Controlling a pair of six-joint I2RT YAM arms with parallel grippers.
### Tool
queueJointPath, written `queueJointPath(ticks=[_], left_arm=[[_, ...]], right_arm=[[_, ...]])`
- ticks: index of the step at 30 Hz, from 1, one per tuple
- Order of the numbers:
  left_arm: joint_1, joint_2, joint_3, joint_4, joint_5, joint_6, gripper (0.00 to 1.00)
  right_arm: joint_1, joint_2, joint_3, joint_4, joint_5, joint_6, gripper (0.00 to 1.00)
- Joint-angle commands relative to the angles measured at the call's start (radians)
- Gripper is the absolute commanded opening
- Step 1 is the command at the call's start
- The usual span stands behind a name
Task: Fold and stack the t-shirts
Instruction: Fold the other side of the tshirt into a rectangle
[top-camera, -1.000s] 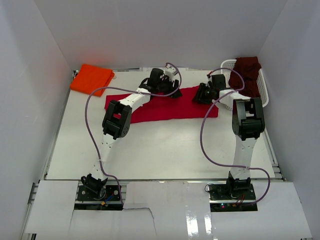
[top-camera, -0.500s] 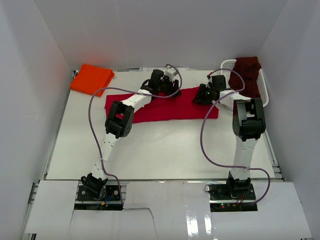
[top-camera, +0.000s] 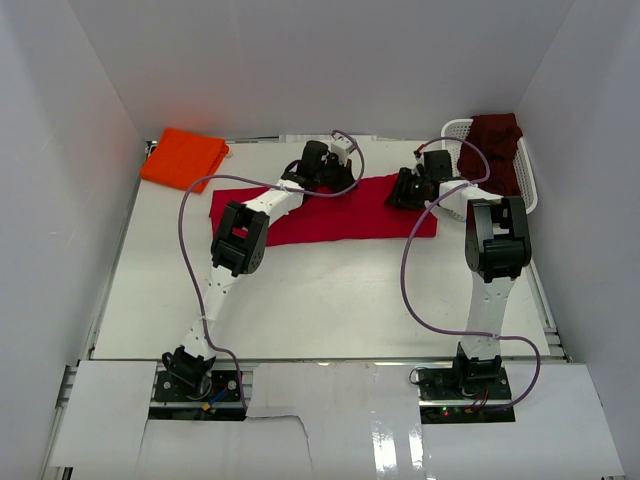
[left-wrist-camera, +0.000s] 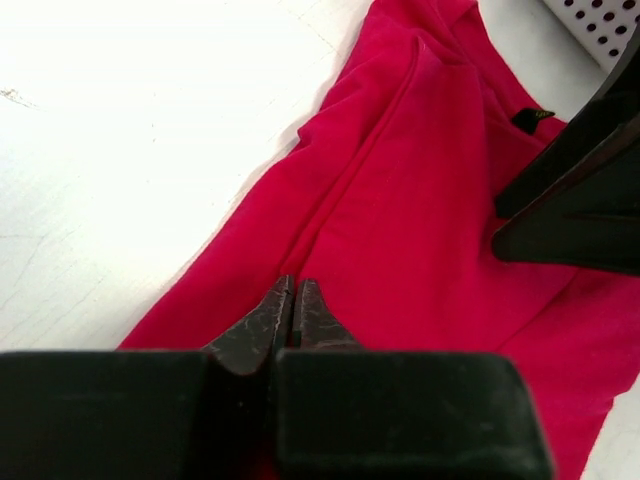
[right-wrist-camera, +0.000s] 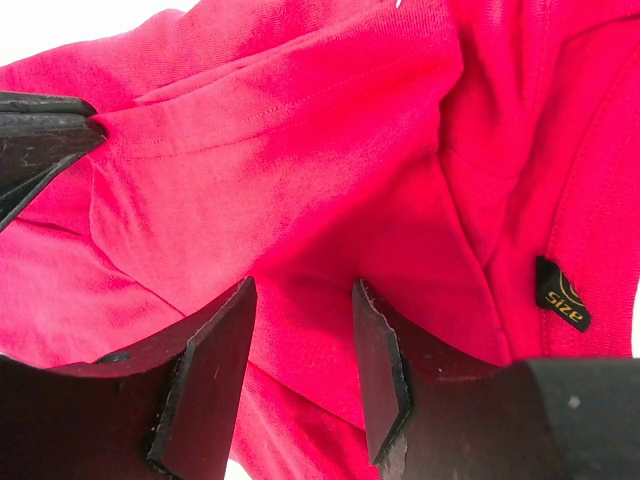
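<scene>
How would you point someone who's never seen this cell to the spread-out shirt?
On the white table, look midway along the far side. The red t-shirt lies there as a long flat strip. Only it is bright red and spread out: the orange t-shirt sits folded at far left, the maroon t-shirt in the basket at far right.

Seen from above, the left arm (top-camera: 270, 200) covers part of the red t-shirt (top-camera: 340, 222). A maroon t-shirt (top-camera: 495, 150) hides most of the white lattice basket (top-camera: 457, 128).
</scene>
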Motion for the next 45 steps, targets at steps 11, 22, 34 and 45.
queueJointPath(ticks=[11, 22, 34, 45], left_arm=[[0.0, -0.034, 0.023, 0.008, -0.089, 0.016, 0.0], [0.045, -0.071, -0.026, 0.021, -0.102, -0.022, 0.03], [0.051, -0.111, -0.023, 0.054, -0.14, -0.044, 0.54], [0.126, -0.424, -0.196, -0.133, -0.315, -0.063, 0.52]], right_arm=[[-0.002, -0.009, -0.037, -0.066, 0.021, -0.017, 0.5], [-0.002, -0.005, -0.042, -0.066, 0.015, -0.016, 0.5], [-0.002, -0.005, -0.011, -0.072, 0.015, -0.02, 0.5], [-0.004, -0.141, 0.027, -0.161, 0.044, -0.057, 0.51]])
